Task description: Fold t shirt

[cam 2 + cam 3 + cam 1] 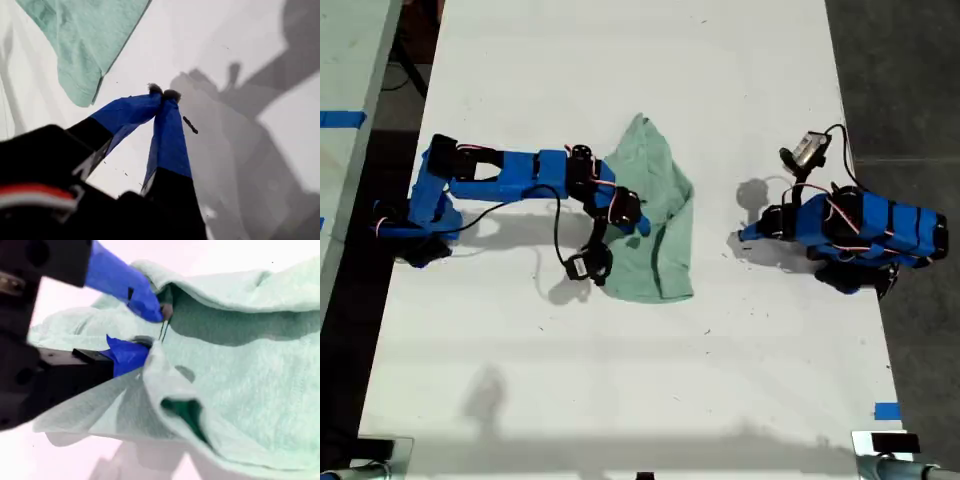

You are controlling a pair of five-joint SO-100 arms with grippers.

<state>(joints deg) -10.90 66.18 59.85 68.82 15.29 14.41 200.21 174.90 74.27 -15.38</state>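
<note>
The pale mint-green t shirt (660,225) lies crumpled on the white table (620,380), near the middle of the exterior view. My second gripper (638,222) reaches in from the exterior view's left and sits on the cloth. In the second wrist view the t shirt (240,365) fills the picture, and my second gripper (152,327) stands open with a raised fold lying against one blue finger (127,352). My first gripper (745,236) is at the exterior view's right, apart from the shirt. It (162,92) is shut on nothing over bare table, with a t shirt (85,40) corner beyond it.
A strip of blue tape (887,411) marks the table near the exterior view's lower right corner. Another pale surface with blue tape (340,118) stands past the table's edge at the exterior view's left. A dark floor (910,90) borders the table on the exterior view's right.
</note>
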